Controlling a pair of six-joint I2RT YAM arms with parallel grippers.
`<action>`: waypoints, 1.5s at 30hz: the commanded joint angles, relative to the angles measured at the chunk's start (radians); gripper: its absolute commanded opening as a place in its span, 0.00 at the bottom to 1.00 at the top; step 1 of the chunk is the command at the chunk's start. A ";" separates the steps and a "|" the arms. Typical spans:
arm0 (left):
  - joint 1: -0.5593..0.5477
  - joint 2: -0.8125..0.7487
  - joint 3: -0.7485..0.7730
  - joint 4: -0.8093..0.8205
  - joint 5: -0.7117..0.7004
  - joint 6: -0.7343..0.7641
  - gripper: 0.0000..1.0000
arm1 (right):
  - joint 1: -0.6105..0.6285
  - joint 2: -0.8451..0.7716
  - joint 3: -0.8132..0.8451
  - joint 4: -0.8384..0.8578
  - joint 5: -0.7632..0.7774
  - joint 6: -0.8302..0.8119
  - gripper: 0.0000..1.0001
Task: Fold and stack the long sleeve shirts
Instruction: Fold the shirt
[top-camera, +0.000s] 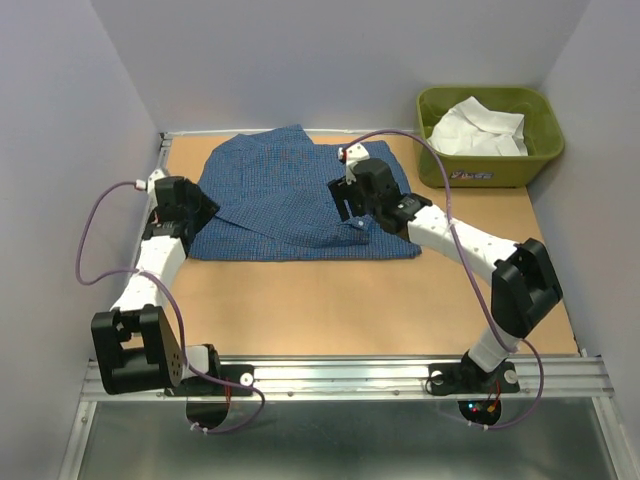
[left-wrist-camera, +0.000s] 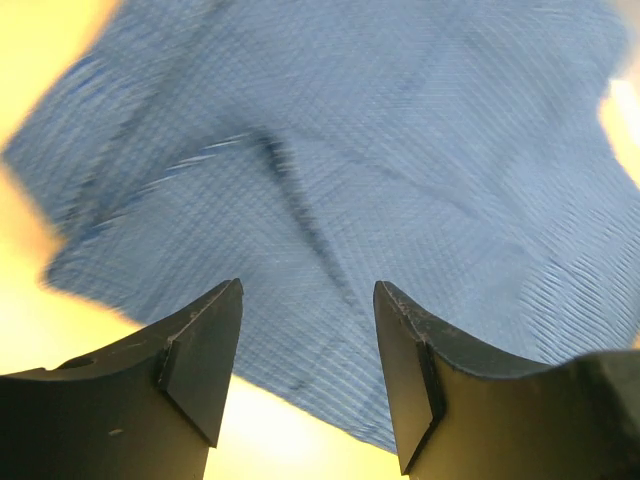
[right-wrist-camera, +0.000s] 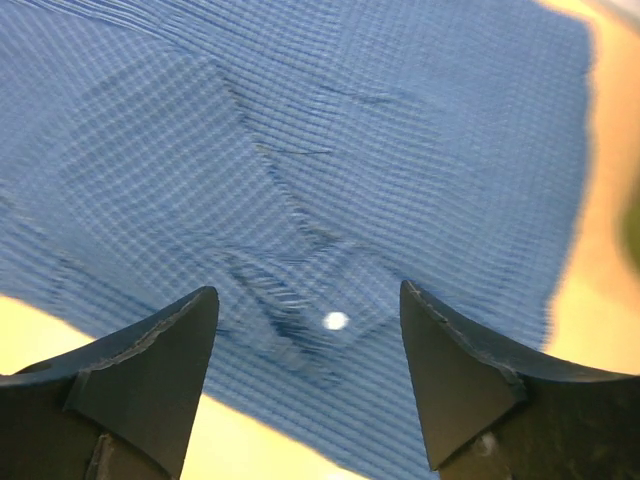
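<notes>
Hovering over a blue fine-checked long sleeve shirt (top-camera: 290, 200) lying part-folded at upper centre of the brown surface (top-camera: 330, 300), the left end effector (left-wrist-camera: 308, 290) and right end effector (right-wrist-camera: 308, 290) gape apart, empty, seemingly poised for another fold. Only the overhead view shows the plain white shirt (top-camera: 478, 130) crumpled in an olive-green plastic tub (top-camera: 440, 172), upper right.

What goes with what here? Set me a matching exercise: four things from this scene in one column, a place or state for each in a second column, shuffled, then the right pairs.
Column A
1. blue checked shirt
2. white shirt
3. olive-green tub
4. right gripper

Column B
a. stands at the far right corner of the table
b. lies crumpled inside the tub
c. lies spread on the table between the two arms
d. is open and empty, over a white button

Pairs: 1-c, 2-b, 3-a, 4-d
</notes>
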 joint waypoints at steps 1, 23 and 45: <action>-0.094 0.001 0.080 0.037 0.008 0.060 0.66 | -0.037 0.038 0.049 -0.035 -0.152 0.279 0.77; -0.211 -0.086 -0.067 0.171 0.048 0.310 0.72 | -0.261 0.007 -0.287 0.129 -0.692 0.130 0.70; -0.215 -0.166 -0.115 0.197 -0.085 0.317 0.91 | -0.261 0.017 -0.293 0.155 -0.742 0.145 0.08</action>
